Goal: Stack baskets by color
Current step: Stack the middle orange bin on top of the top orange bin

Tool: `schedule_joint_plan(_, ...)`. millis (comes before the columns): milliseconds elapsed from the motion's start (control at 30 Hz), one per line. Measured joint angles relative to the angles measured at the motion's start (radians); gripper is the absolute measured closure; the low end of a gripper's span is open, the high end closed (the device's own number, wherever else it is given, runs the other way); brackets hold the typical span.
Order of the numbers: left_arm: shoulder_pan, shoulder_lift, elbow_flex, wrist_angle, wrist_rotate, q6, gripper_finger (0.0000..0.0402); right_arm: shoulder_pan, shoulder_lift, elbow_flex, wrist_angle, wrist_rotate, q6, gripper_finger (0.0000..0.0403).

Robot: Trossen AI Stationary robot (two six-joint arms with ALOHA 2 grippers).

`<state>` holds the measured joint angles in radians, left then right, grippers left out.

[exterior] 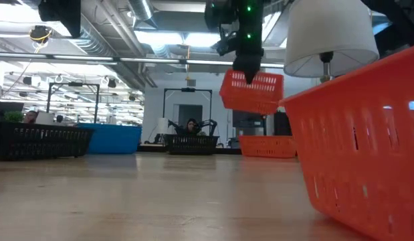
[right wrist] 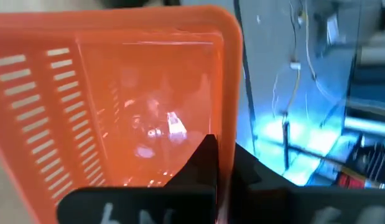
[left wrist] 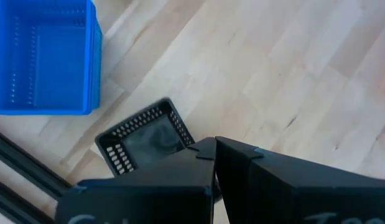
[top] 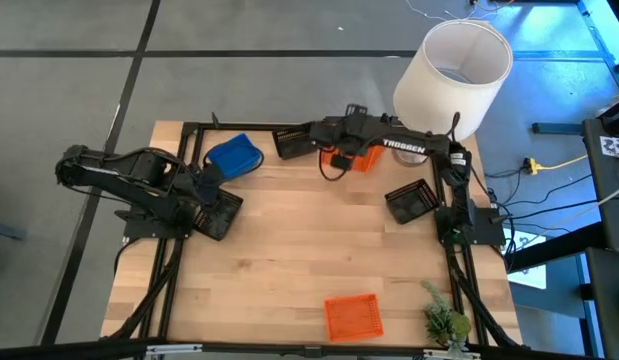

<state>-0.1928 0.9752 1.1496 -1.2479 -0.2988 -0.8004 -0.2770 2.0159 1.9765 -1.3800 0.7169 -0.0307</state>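
My right gripper [exterior: 248, 75] is shut on an orange basket [exterior: 253, 92] that hangs high above the far middle of the table [top: 289, 250]. A second orange basket [exterior: 267, 146] rests on the table behind it. A third orange basket [top: 352, 317] lies near the front edge. My left gripper [left wrist: 214, 152] is shut and hovers over a black basket [top: 217, 212] at the table's left, touching nothing. A blue basket [top: 234, 157] sits beyond it. Other black baskets lie at the far edge [top: 289, 140] and at the right [top: 411, 200]. My right gripper pinches one side wall of the orange basket at its rim [right wrist: 228, 149], with one finger [right wrist: 201, 158] inside the basket and the other outside. The fingers slant down from above. The basket hangs below them, lifted clear of the table and slightly tilted.
A large white lampshade [top: 454, 70] stands at the far right corner beside my right arm. A small green plant [top: 444, 322] sits at the near right corner. A black frame [top: 189, 130] borders the table. Bare wood lies in the table's middle.
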Motion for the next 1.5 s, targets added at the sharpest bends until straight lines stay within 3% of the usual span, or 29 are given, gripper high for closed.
schedule_joint_plan(200,0.000,0.000,0.000,0.045,-0.029,0.061,0.0401,-0.091,0.000,-0.035,0.000,0.019,0.085,0.0402)
schedule_joint_plan(467,0.000,0.000,0.000,0.074,-0.041,0.078,0.0401,-0.154,0.000,-0.037,0.027,-0.003,0.082,0.0403)
schedule_joint_plan(700,0.000,0.000,0.000,0.085,-0.058,0.079,0.0401,-0.166,0.000,-0.038,0.027,-0.091,0.106,0.0403)
schedule_joint_plan(1000,0.000,0.000,0.000,0.085,-0.060,0.079,0.0401,-0.188,0.000,-0.039,0.026,-0.094,0.156,0.0403)
schedule_joint_plan(1267,0.000,0.000,0.000,0.085,-0.061,0.083,0.0401,-0.199,0.002,-0.172,0.086,-0.088,0.160,0.0403)
schedule_joint_plan(1500,0.000,0.000,0.000,0.090,-0.061,0.123,0.0401,-0.203,0.002,-0.203,0.165,-0.076,0.122,0.0403)
